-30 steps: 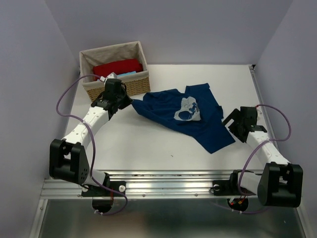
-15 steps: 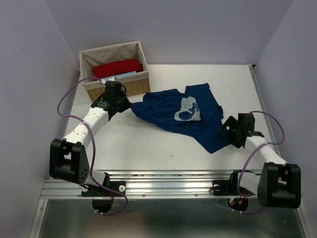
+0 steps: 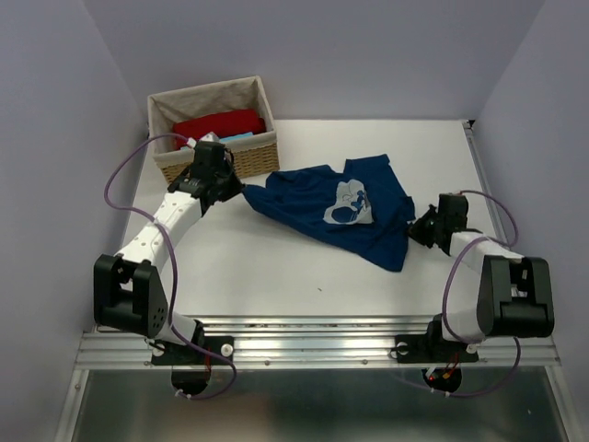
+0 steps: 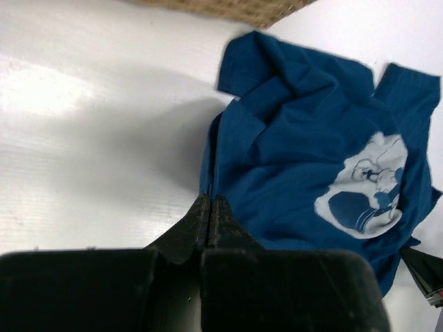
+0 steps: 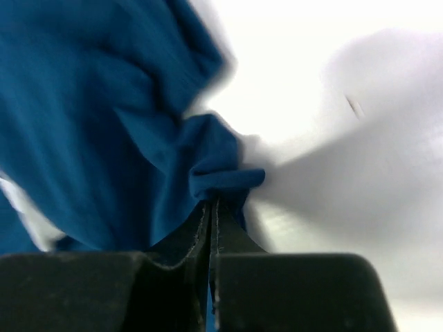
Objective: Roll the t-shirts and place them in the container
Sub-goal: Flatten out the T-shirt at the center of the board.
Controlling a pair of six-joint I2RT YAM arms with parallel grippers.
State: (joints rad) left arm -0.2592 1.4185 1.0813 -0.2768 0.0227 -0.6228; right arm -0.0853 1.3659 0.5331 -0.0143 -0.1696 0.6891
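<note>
A dark navy-blue t-shirt with a pale print lies crumpled across the middle of the white table. My left gripper is shut on its left edge, just in front of the basket; the left wrist view shows the cloth pinched at the closed tips. At the shirt's right edge my right gripper is shut on a bunched fold of the blue cloth, with the tips pressed together. Red and light-blue cloth pieces lie in the basket.
A wicker basket with a cloth lining stands at the table's back left, right behind my left gripper. Grey walls close in on both sides. A metal rail runs along the near edge.
My right gripper has moved in to the shirt's right edge and closed on the cloth, pulling the lower corner in. The left gripper kept its hold with only a slight shift.
</note>
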